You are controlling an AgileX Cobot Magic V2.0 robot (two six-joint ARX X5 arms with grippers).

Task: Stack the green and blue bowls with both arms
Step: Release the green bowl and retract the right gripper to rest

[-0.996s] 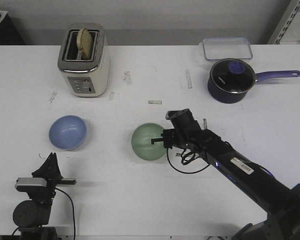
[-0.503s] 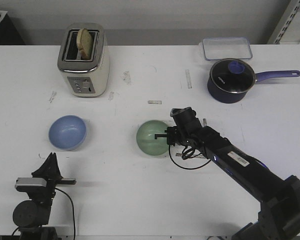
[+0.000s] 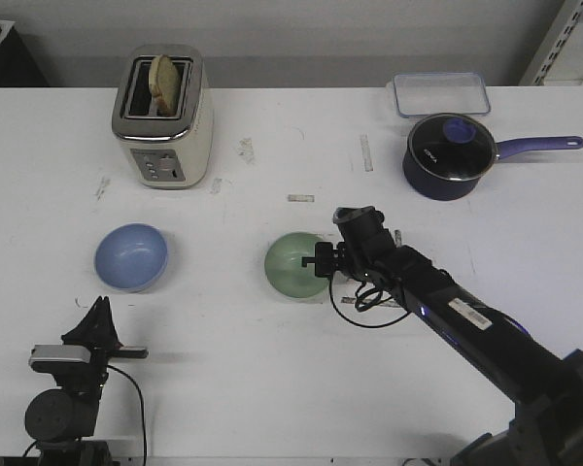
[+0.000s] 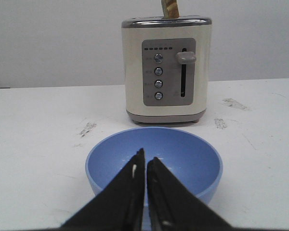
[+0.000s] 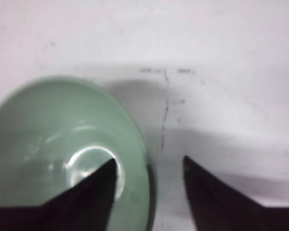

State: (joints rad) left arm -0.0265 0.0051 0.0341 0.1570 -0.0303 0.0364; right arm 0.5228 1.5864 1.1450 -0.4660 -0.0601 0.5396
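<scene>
Right wrist view alone shows right tool (image 5: 147,168) spread astride green bowl (image 5: 62,144) rim — seemingly untouching, left tool (image 4: 145,161) closed.

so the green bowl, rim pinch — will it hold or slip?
Green bowl looks smooth and glossy, so probably slippery. Its thin rim sits between the right gripper fingers; likely rigid and light, may tilt when lifted from one side.

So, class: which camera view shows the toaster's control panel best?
The left wrist view: the toaster faces it, buttons and lever plain. The front view shows the toaster from above, its panel small. The right wrist view does not show it.
</scene>
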